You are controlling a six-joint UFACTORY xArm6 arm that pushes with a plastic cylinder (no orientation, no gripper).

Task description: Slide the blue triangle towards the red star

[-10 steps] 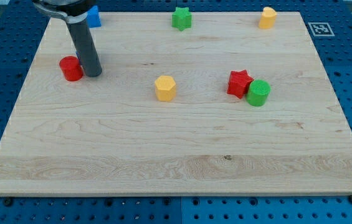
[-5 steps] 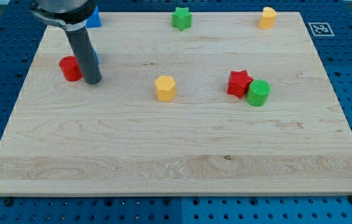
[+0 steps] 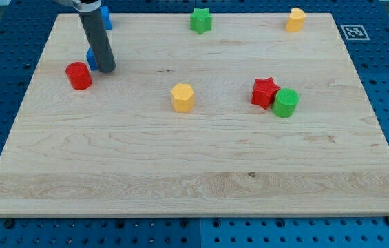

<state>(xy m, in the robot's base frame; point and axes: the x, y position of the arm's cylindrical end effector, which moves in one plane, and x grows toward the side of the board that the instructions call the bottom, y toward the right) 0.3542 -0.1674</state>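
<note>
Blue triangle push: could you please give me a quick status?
My tip down beside a blue block, mostly hidden, shape unclear. Red star far toward view's right, touching green cylinder. Yellow hexagon sits between.

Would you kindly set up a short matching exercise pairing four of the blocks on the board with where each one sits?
Blocks:
1. red star
2. green star
3. red cylinder
4. yellow hexagonal block

Places:
A. just to the view's left of my tip
B. near the board's middle
C. touching the green cylinder
D. at the view's top edge, near the centre

Pairs: 1-C, 2-D, 3-A, 4-B
</note>
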